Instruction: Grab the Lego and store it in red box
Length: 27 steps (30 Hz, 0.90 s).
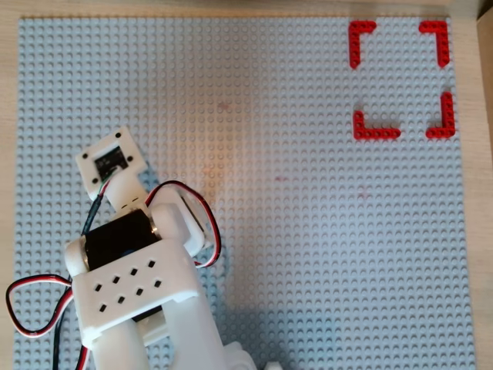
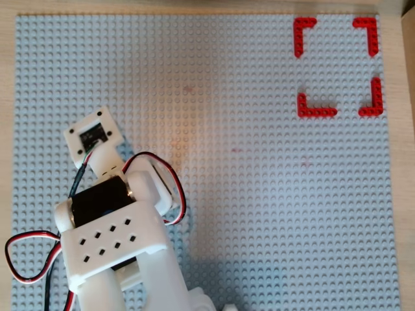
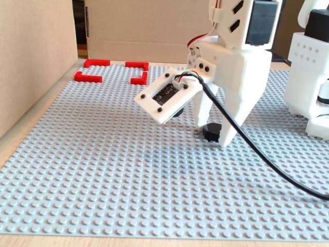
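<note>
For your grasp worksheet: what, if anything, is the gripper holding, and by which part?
The Lego sits on the baseplate between the gripper's fingers; a closed hold cannot be told.

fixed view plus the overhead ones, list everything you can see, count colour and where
Lego: one, black, on the baseplate between the fingers in the fixed view; hidden under the arm in both overhead views
red box: four red corner brackets, empty, top right in both overhead views
baseplate: one, grey studded, covering the table
cardboard: brown, behind the baseplate and along its left side in the fixed view
arm: one, white, lower left overhead, with red and black wires
wrist camera: one, white mount
fingers: two, white, straddling the Lego
</note>
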Motion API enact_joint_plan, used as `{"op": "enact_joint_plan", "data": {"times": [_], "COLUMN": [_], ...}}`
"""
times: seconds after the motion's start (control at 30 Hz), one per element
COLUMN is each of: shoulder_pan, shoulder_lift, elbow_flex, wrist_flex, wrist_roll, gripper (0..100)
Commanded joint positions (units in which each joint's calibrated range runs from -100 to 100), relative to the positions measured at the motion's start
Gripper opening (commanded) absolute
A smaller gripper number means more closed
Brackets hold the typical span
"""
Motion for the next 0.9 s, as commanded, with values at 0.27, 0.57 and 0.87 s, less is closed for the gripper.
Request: {"op": "enact_joint_plan", "data": {"times": [0.27, 0.57, 0.87], "shoulder_pan": [0.19, 2.20, 2.50], "shoulder_lift": [0.38, 0.38, 0.38], "elbow_flex": [0.28, 0.37, 0.92], "wrist_flex": [0.46, 0.81, 1.69], "wrist_roll": [0.02, 2.06, 2.94], "gripper": [18, 18, 18]}}
